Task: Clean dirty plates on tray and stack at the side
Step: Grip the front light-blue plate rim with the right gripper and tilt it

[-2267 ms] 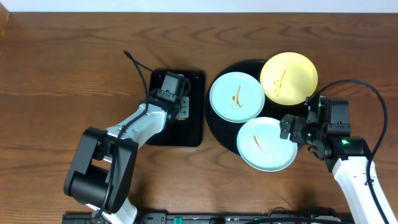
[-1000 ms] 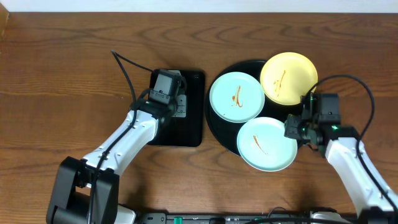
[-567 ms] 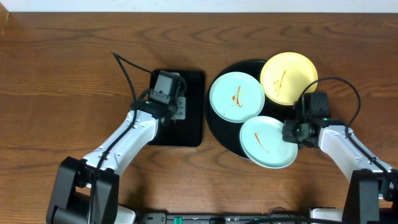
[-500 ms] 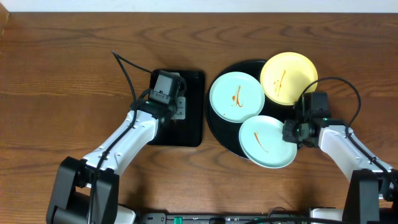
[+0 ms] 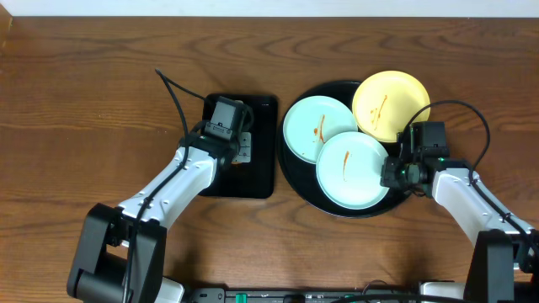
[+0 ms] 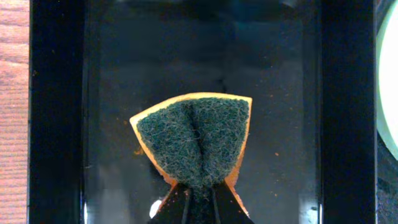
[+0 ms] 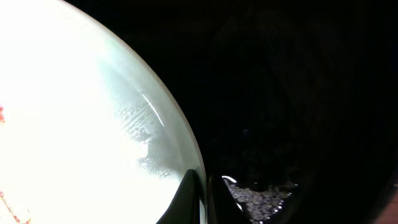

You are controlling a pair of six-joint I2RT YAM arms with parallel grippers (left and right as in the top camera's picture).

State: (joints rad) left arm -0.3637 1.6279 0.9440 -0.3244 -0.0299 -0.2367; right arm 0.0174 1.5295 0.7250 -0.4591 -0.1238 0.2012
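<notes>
Three dirty plates lie on the round black tray (image 5: 299,181): a mint plate (image 5: 313,126) at the left, a yellow plate (image 5: 390,105) at the back, and a nearer mint plate (image 5: 352,168) that overlaps the first. Each carries a thin orange smear. My right gripper (image 5: 389,172) is shut on the right rim of the nearer mint plate (image 7: 74,124), one finger above and one below the rim (image 7: 205,199). My left gripper (image 6: 200,205) is shut on a green and orange sponge (image 6: 196,140), which is pinched and folded, over the small rectangular black tray (image 6: 56,112).
The rectangular sponge tray (image 5: 261,181) sits just left of the round tray, on a brown wooden table (image 5: 84,101). A black cable (image 5: 177,93) arcs up from the left arm. A white wall edge runs along the far side of the table.
My right gripper has closed on the nearer mint plate's rim and moved it up and left, so it now overlaps the other mint plate. The left gripper still holds the sponge in place.
</notes>
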